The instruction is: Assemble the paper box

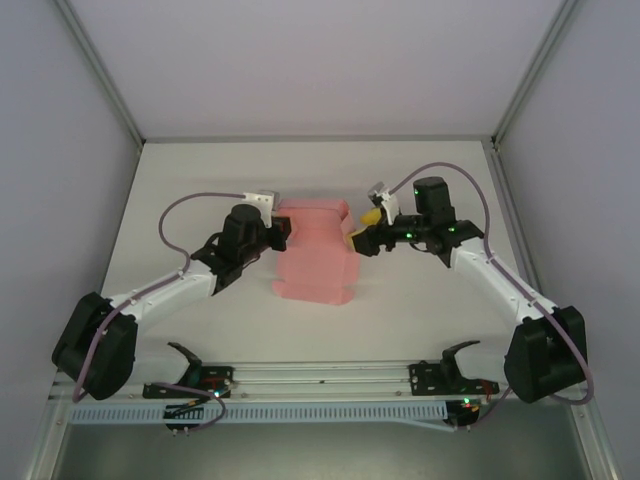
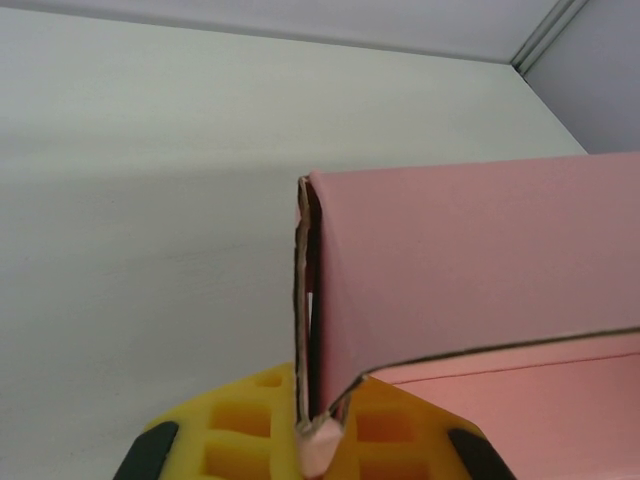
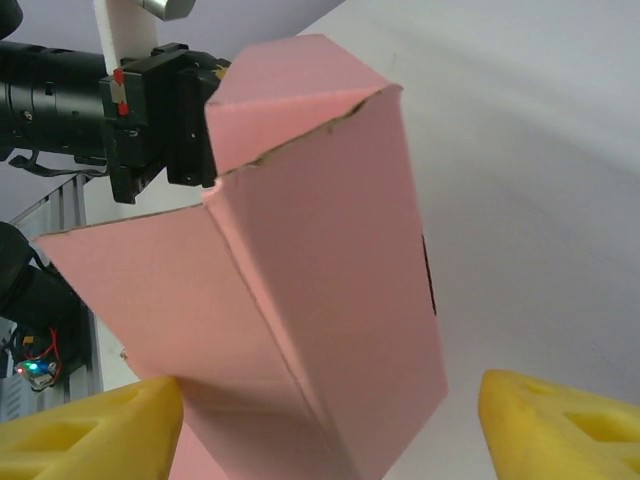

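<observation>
Paper box (image 1: 315,255) sat mid-table (image 1: 200,180), partly folded, long axis running away from the arm bases, so both grippers met it across its short width. Left gripper (image 1: 280,232) at the far-left corner: wrist view showed its yellow pads (image 2: 235,440) pinched on the edge of an upright wall. Right gripper (image 1: 358,240) on the opposite side, fingers (image 3: 560,420) spread wide with the box between them — one finger clear of it. Judged: left arm anchors, right arm free to press the next fold.
</observation>
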